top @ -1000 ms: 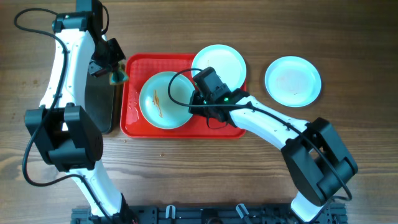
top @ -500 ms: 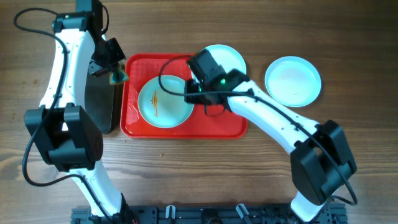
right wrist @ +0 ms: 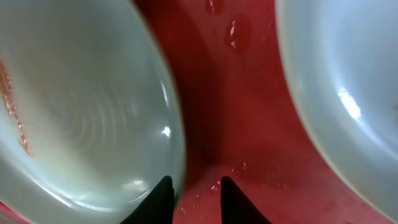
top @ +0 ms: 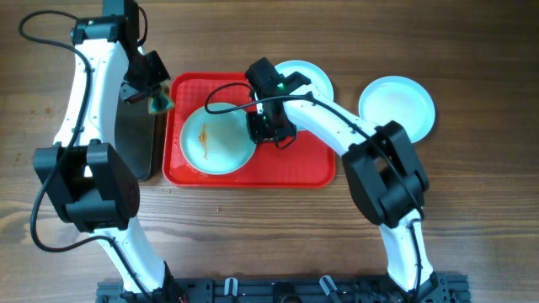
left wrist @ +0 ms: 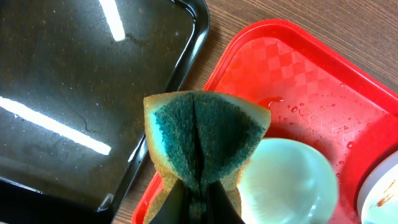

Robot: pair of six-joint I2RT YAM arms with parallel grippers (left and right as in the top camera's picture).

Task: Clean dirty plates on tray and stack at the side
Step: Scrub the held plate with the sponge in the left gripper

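1. Red plastic is the working floor here: the red tray [top: 303,168] lies mid-table. The dirty plate [top: 223,153] sits in its left half, with an orange sauce streak [top: 210,135] across the white centre.
2. The right gripper [right wrist: 194,190] is low over the tray at that plate's right rim. Its fingers are only narrowly parted and wet red tray shows in the gap, so it appears to hold nothing.
3. The left gripper [left wrist: 198,196] is clamped on a folded sponge [left wrist: 202,140], green face outward. It hangs over the seam between the black tray [left wrist: 74,93] and the red one.
4. The step in hand looks like securing the plate for a wipe. To do it well, one finger should go over the rim and the other outside it. The pinch should close on porcelain rather than on bare tray.
5. Holding the plate low and level should let the sponge press down without tipping it.
6. The sponge has a short path to the streak. The right arm lies across the tray's middle, so the sponge is best kept to the plate's left and centre.
7. Droplets [left wrist: 292,109] bead on the red plastic and the black tray gleams wet. An unheld plate will likely skid there.
8. A second plate [top: 313,77] overhangs the tray's far right corner, just beside the right arm.
9. A third plate [top: 397,109] rests on the wooden table [top: 472,50], well apart to the right. That is probably the stacking spot.
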